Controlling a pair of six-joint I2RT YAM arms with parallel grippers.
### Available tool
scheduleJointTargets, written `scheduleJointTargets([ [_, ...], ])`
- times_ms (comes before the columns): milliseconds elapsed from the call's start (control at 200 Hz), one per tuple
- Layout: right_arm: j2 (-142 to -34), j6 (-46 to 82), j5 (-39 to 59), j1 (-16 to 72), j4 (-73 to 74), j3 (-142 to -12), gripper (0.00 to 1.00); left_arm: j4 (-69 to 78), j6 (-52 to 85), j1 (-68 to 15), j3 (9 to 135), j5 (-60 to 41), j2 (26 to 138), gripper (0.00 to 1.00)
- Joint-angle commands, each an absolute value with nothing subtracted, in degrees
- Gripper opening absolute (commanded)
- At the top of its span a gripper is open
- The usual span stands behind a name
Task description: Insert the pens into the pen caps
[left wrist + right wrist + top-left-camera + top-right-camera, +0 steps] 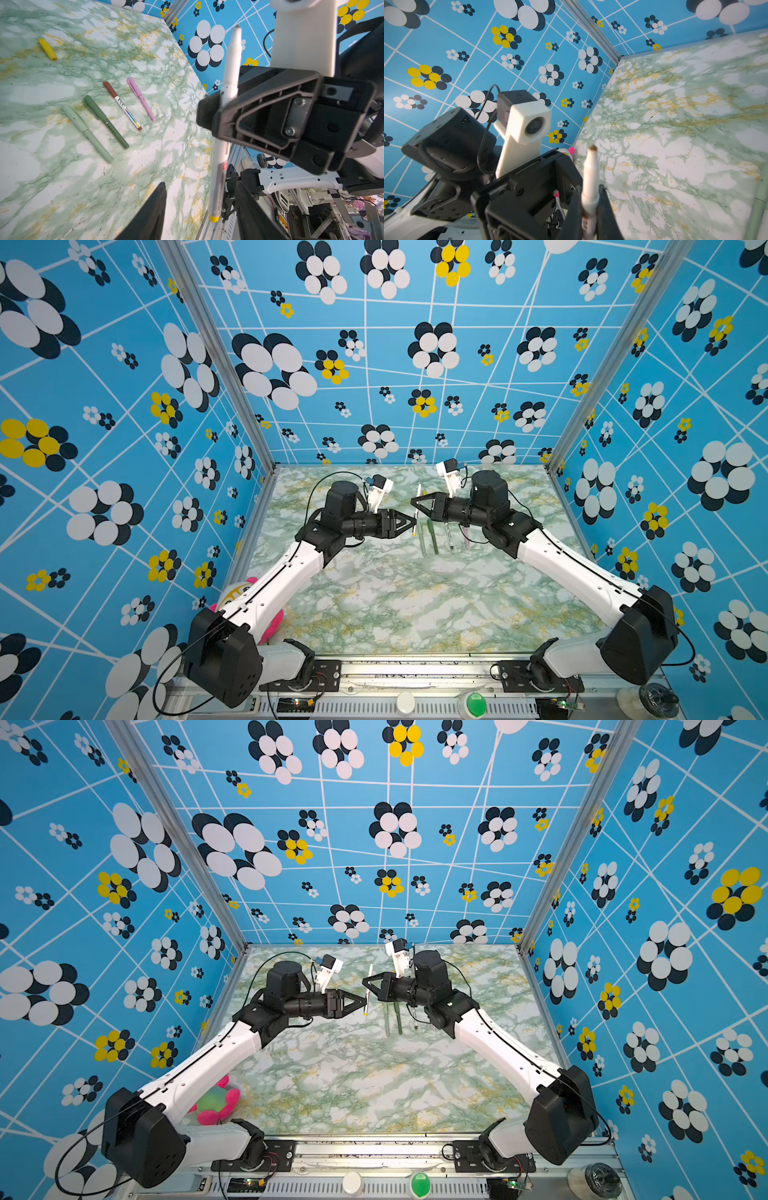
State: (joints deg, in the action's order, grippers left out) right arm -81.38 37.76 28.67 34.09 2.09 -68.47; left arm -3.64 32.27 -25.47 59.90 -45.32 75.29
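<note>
White-yellow pen (230,68) clamped in my right end effector (412,501), my left end effector (414,524) parted around its yellow-tipped end, yellow cap (47,49) on surface (62,187).

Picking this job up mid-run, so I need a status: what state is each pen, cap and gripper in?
white pen: uncapped, held off the table.
right gripper: shut on white pen.
left gripper: open, beside white pen.
yellow cap: loose, lying on table.
pale green pen: capped, lying on table.
dark green pen: capped, lying on table.
brown pen: capped, lying on table.
pink pen: capped, lying on table.
</note>
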Motion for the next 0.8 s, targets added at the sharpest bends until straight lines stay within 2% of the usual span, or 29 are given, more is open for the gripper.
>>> scheduleJointTargets([
  [0, -79.7, 37.4, 30.9, 34.3, 5.2, -66.8, 0.00, -0.6, 34.7, -25.4, 60.7, -47.7, 76.3, 0.51],
  [270, -80.3, 38.9, 31.6, 34.5, 8.3, -65.5, 0.00, 3.0, 38.2, -26.3, 60.0, -47.5, 78.0, 0.44],
  [285, -80.3, 38.9, 31.6, 34.5, 8.5, -65.4, 0.00, 3.2, 38.2, -26.3, 60.0, -47.5, 78.2, 0.39],
  [330, -80.2, 39.0, 31.4, 34.6, 8.9, -65.2, 0.00, 3.5, 38.5, -26.4, 60.0, -47.5, 78.4, 0.35],
  [590, -80.7, 39.2, 31.1, 35.0, 10.2, -65.0, 0.00, 4.3, 39.3, -26.7, 60.2, -48.0, 79.6, 0.30],
  [795, -80.3, 38.2, 30.3, 34.9, 9.2, -65.2, 0.00, 3.2, 38.6, -26.7, 60.0, -46.9, 79.3, 0.06],
])
